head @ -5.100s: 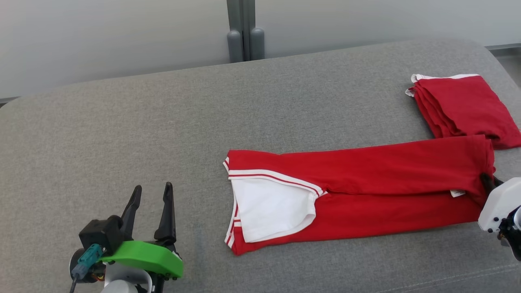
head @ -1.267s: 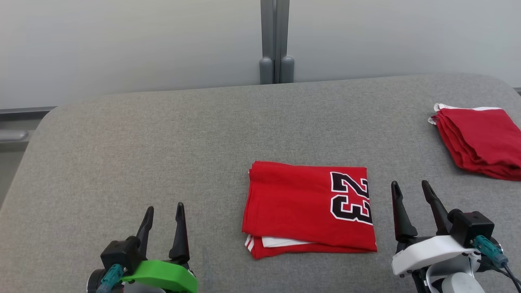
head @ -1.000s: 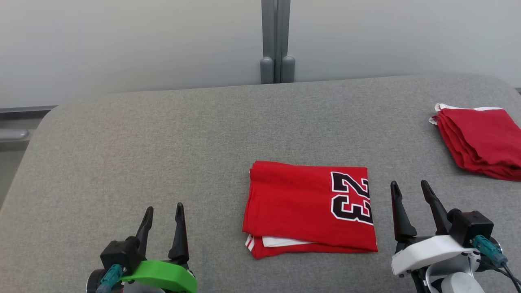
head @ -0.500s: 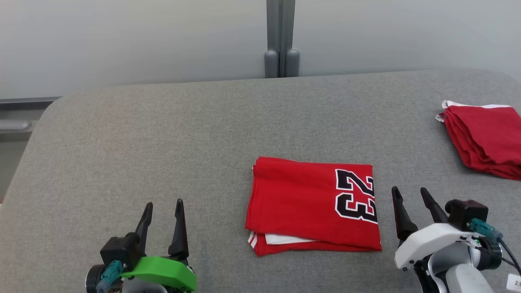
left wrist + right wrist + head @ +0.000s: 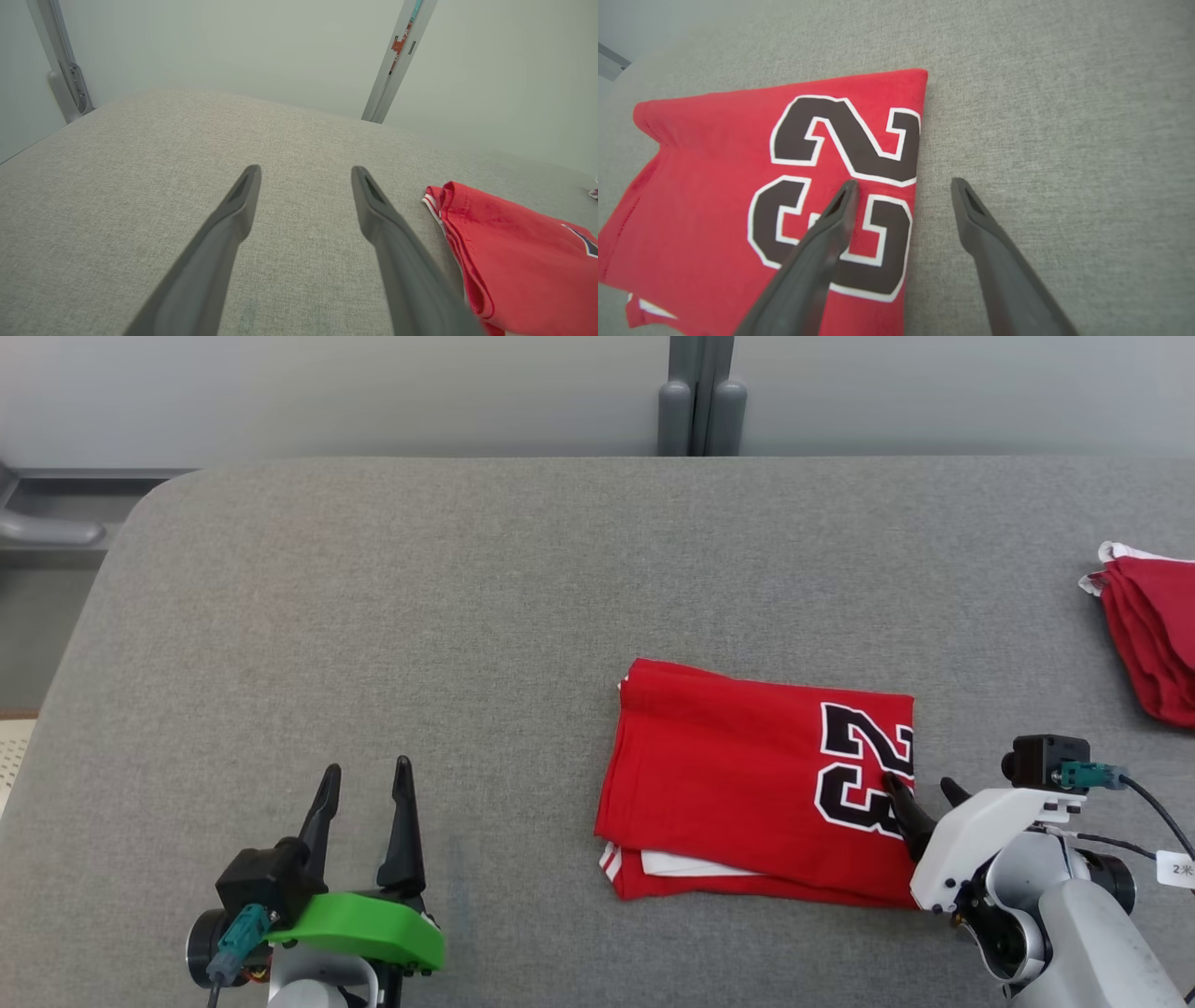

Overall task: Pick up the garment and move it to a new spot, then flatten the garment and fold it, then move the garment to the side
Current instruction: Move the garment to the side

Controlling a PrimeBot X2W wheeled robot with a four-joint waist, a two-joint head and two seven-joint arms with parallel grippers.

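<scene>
The garment (image 5: pixel 738 779) is a red jersey with a black "23", folded into a rectangle on the grey surface (image 5: pixel 420 616). My right gripper (image 5: pixel 920 788) stands open at its right edge, one finger over the number and the other over bare grey cloth. In the right wrist view the folded garment (image 5: pixel 714 196) lies under the left finger, and the gripper (image 5: pixel 903 186) straddles its edge. My left gripper (image 5: pixel 364 777) is open at the lower left, well apart from the garment. In the left wrist view the gripper (image 5: pixel 306 175) points over bare cloth, with the garment (image 5: pixel 514 247) at its right.
A second folded red garment (image 5: pixel 1153 644) lies at the far right edge of the surface. Behind the surface stands a pale wall with a grey post (image 5: pixel 700 392). The surface's rounded left corner (image 5: pixel 140 513) drops off to a grey floor.
The head camera has tilted down and turned left, shifting the whole picture. My right gripper has moved left onto the garment's right edge. Five seconds ago the garment lay unfolded lengthwise.
</scene>
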